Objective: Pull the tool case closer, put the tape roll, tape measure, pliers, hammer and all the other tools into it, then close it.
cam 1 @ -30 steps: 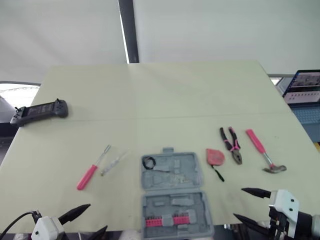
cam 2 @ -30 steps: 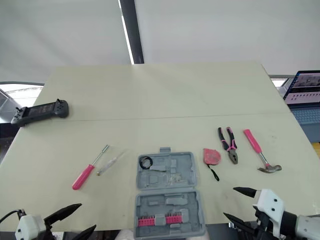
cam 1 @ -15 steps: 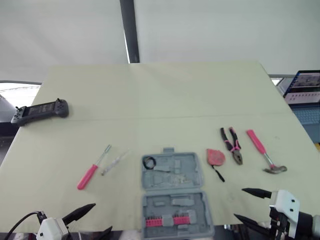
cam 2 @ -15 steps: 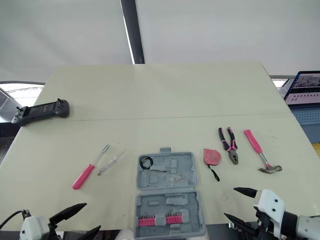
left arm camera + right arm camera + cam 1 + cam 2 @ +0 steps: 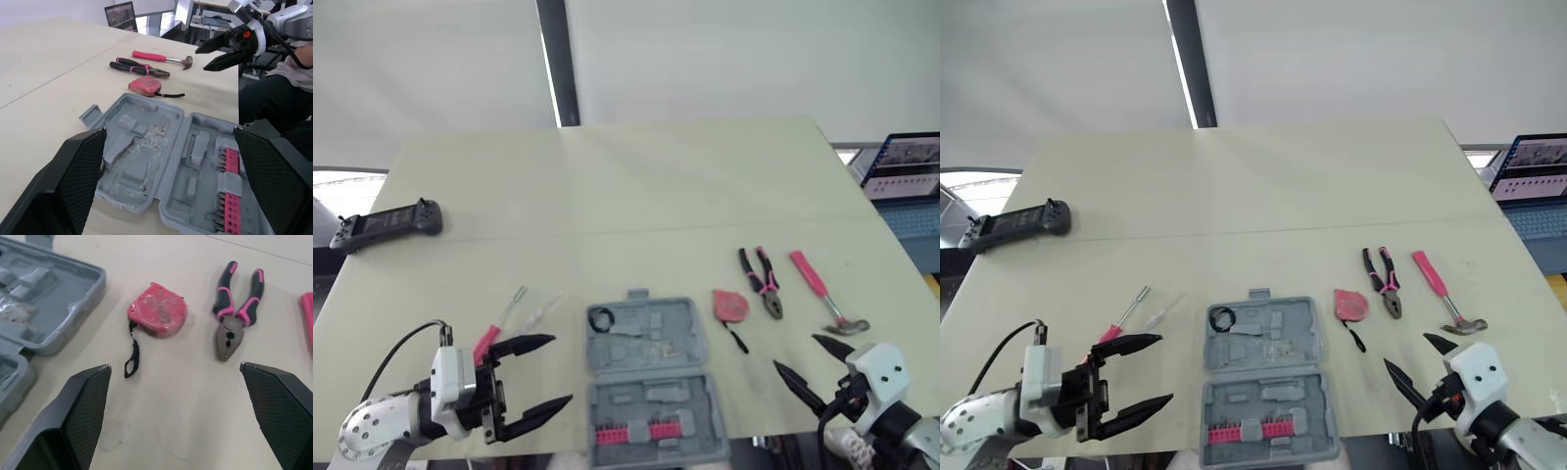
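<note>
Tool case (image 5: 651, 377): lying open at the table's (image 5: 656, 196) near edge, pink bits (image 5: 643, 432) sitting in its near half.
Left gripper (image 5: 561, 369): hovering at the case's 9 o'clock, fingers spread wide, gripping nothing.
Right gripper (image 5: 795, 352): hovering at 3 o'clock, fingers wide apart, empty.
Tape measure (image 5: 733, 305), pliers (image 5: 771, 294), hammer (image 5: 811, 277): lying toward 2 o'clock of the case.

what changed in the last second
The left tool came forward over the table, open, to the left of the tool case, near the pink screwdriver. The right tool edged forward toward the tape measure, open. Nothing was gripped; everything on the table stayed put.
</note>
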You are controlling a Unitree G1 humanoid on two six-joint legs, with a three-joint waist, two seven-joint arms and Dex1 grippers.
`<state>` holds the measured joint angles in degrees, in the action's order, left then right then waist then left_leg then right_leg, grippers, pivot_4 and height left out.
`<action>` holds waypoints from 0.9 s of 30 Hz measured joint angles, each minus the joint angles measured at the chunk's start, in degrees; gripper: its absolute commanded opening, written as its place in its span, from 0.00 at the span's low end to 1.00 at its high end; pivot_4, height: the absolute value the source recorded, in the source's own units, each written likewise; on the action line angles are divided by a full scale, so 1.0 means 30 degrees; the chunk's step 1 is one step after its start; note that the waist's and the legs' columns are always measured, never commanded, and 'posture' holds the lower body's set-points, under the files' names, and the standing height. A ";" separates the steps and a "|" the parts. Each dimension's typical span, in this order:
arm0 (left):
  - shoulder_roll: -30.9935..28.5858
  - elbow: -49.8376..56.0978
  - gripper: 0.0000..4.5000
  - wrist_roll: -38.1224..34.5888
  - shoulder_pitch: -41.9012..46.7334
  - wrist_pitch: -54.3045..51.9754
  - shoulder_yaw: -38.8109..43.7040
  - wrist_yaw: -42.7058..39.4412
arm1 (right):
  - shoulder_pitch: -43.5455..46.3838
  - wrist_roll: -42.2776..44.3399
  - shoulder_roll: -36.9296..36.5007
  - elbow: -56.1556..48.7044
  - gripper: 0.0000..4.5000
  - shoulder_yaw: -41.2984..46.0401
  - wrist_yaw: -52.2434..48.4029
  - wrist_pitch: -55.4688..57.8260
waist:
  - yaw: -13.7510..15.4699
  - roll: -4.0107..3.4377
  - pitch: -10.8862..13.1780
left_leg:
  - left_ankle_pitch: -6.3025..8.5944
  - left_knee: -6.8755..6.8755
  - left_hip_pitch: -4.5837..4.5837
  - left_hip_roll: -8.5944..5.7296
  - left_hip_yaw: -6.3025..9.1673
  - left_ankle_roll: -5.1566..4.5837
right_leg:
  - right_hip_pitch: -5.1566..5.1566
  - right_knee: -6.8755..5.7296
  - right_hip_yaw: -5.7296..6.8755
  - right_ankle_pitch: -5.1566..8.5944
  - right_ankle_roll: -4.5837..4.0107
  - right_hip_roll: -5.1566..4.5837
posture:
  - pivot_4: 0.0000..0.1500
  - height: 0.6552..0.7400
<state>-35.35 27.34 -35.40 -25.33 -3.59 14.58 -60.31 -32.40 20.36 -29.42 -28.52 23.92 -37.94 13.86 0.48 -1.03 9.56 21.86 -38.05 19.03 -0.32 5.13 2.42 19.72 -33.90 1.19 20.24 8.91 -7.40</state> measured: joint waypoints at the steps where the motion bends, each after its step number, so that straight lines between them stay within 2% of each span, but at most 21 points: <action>1: -0.0004 -0.0185 0.98 0.0007 0.0059 -0.0024 -0.0003 -0.0026 | 0.0105 0.0011 -0.0005 -0.0075 1.00 -0.0119 0.0140 0.0286 | -0.0031 0.0000 0.0000 | -0.0001 0.0000 0.0000 0.0001 0.0005 0.0000 | 0.0007 -0.0001 0.0000 0.0000 0.0000 0.0000 | 1.00 1.00; 9: 0.0146 -0.1099 0.98 0.0418 0.0133 0.0220 -0.0248 -0.0181 | 0.1675 0.1527 -0.0565 -0.2598 1.00 -0.1350 0.2229 0.7371 | -0.0151 0.0000 -0.0001 | -0.0008 -0.0016 0.0009 -0.0003 0.0022 -0.0004 | 0.0066 -0.0012 0.0001 -0.0007 0.0012 -0.0009 | 1.00 1.00; 16: 0.0096 -0.1072 0.98 0.0598 0.0066 0.0201 -0.0529 -0.0205 | 0.3864 0.2326 -0.0366 -0.3382 1.00 -0.2080 0.4229 1.1566 | -0.0137 0.0002 -0.0001 | -0.0011 -0.0016 0.0036 -0.0003 0.0023 -0.0002 | 0.0110 -0.0025 -0.0004 -0.0007 0.0012 -0.0009 | 1.00 1.00; 20: -0.0194 -0.0830 0.98 0.0957 -0.0017 0.0174 -0.0688 -0.0096 | 0.4672 0.2177 -0.0251 -0.4110 1.00 -0.3214 0.5562 1.3229 | -0.0157 0.0003 -0.0002 | -0.0021 -0.0008 0.0054 -0.0001 -0.0002 0.0011 | 0.0181 -0.0072 -0.0027 -0.0007 0.0013 -0.0007 | 1.00 1.00; 27: -0.0297 -0.0132 0.98 0.1945 -0.0388 0.0157 -0.0672 0.0863 | 0.5173 0.1375 0.0809 -0.4377 1.00 -0.5148 0.7163 1.3734 | -0.0166 0.0005 -0.0003 | -0.0023 -0.0005 0.0066 -0.0002 -0.0046 0.0010 | 0.0249 -0.0128 -0.0066 -0.0007 0.0014 -0.0007 | 1.00 1.00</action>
<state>-36.24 26.94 -29.56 -26.50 -3.12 12.56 -57.72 -16.89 24.49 -26.99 -41.65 8.48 -16.45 55.06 -0.02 -1.02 9.55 21.80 -38.06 19.23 -0.33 5.00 2.45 20.47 -34.29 0.99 20.22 8.95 -7.42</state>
